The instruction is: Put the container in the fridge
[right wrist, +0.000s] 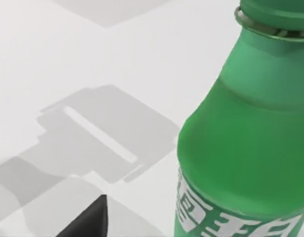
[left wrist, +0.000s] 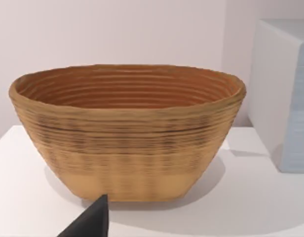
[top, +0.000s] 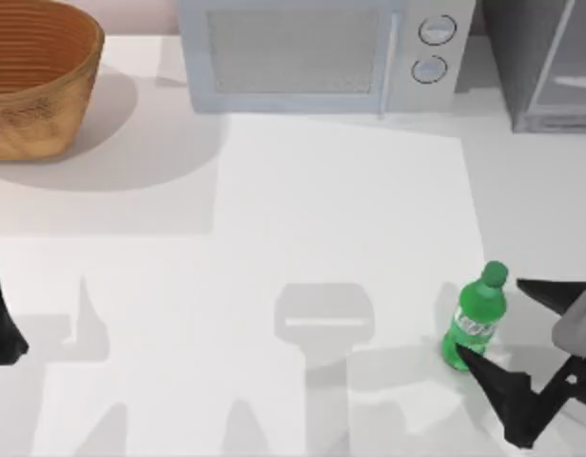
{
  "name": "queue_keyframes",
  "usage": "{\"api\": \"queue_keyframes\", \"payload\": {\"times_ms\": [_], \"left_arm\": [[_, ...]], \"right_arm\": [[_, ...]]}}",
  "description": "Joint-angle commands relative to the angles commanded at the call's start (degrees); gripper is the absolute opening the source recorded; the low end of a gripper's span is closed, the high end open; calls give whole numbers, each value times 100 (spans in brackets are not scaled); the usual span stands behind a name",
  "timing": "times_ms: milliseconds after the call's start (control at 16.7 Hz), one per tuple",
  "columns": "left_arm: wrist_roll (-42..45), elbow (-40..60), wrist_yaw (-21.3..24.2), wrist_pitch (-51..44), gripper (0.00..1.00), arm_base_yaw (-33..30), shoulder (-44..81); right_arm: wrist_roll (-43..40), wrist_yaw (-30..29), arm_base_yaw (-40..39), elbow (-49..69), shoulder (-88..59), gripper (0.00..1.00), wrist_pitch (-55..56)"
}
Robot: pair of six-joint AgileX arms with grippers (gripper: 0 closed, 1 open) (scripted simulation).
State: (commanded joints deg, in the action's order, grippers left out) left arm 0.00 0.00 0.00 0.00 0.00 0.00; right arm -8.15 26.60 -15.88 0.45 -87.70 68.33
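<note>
1. Green bottle [top: 477, 317] is standing upright on the white table [top: 274, 238], near its right side toward the front.
2. Right gripper [top: 498, 324] is sitting spread wide just beside the bottle, one finger behind it and one at its base, gripping nothing.
3. Fridge [top: 550, 62] is standing at the back right corner, door open, well apart from the bottle.
4. Microwave [top: 322, 52] is sitting left of the fridge; basket [top: 36, 76] is occupying the back left corner.
5. Left gripper [top: 3, 324] is parked at the left edge; cannot tell its state.
</note>
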Motion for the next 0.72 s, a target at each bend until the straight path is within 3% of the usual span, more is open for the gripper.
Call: {"api": "queue_keyframes", "payload": {"times_ms": [360,720], "left_arm": [[0,0,0,0,100,0,0],[0,0,0,0,100,0,0]], "right_arm": [[181,-490,-496,400,-1326,100,994],[209,-571,-578,465,-1547,100,1159]]}}
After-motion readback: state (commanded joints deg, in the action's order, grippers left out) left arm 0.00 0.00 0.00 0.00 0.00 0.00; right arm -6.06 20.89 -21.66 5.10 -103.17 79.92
